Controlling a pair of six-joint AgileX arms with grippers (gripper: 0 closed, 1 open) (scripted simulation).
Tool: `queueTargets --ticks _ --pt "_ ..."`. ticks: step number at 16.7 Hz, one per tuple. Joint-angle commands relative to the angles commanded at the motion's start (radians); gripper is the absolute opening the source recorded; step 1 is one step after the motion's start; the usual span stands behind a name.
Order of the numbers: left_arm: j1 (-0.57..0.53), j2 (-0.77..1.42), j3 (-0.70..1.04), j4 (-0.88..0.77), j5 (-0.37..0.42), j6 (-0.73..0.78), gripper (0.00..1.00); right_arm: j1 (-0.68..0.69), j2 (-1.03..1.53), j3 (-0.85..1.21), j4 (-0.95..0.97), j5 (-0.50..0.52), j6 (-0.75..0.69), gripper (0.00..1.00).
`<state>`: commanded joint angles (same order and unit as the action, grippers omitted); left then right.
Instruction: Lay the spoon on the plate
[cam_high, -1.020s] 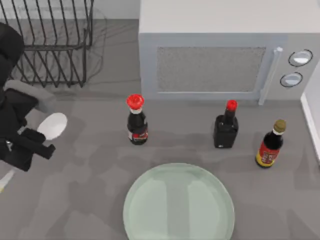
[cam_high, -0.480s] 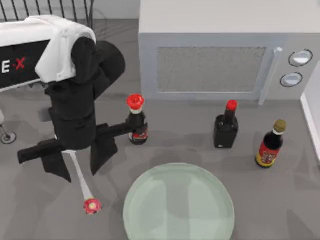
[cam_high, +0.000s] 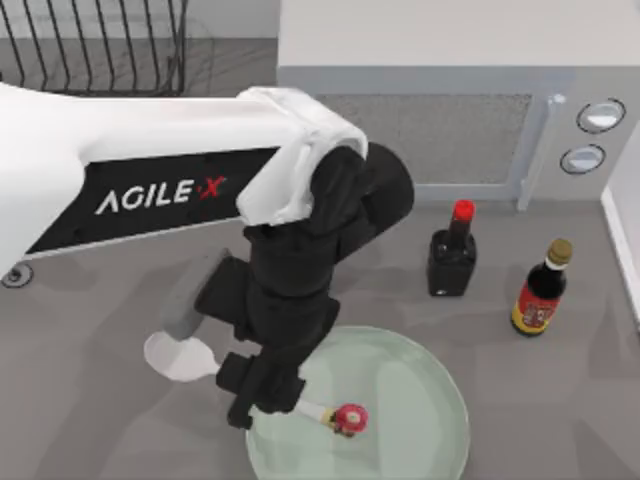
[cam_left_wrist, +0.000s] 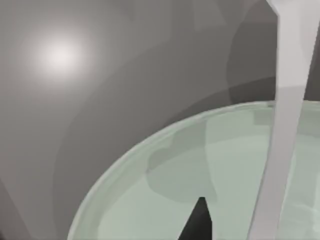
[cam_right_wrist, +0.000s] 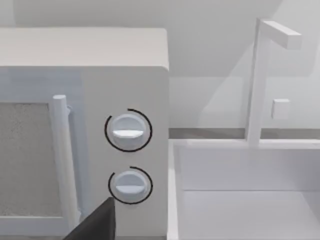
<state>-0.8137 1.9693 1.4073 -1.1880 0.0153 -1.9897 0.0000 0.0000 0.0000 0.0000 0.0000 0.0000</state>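
Left gripper (cam_high: 262, 392) clamps the spoon (cam_high: 178, 356), knob end over the plate (cam_high: 420, 420). Bowl seemingly hangs off the rim; lowering and release remain.

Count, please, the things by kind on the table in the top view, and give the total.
Bottles: 2, black bottle and yellow-label bottle
Plate: 1
Spoon: 1, held by the left gripper
Microwave: 1
Wire rack: 1
Total: 6

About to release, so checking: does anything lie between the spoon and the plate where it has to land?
Nothing visible does. The left gripper holds the spoon with its knobbed handle tip over the plate and its bowl beyond the plate's left rim. The bare plate holds nothing; both bottles stand behind it.
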Motion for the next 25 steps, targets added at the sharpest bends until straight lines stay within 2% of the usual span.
queueTargets --ticks 4,8,18,25 --pt "-0.096 -0.006 0.028 0.052 -0.013 -0.342 0.00 0.000 0.000 0.000 0.000 0.000 0.000 1.00" --pt "-0.149 -0.017 0.042 0.089 -0.026 -0.515 0.00 0.000 0.000 0.000 0.000 0.000 0.000 1.00" --pt "-0.154 -0.013 0.045 0.103 -0.033 -0.535 0.00 0.000 0.000 0.000 0.000 0.000 0.000 1.00" --pt "-0.172 -0.012 0.088 0.215 -0.083 -0.543 0.00 0.000 0.000 0.000 0.000 0.000 0.000 1.00"
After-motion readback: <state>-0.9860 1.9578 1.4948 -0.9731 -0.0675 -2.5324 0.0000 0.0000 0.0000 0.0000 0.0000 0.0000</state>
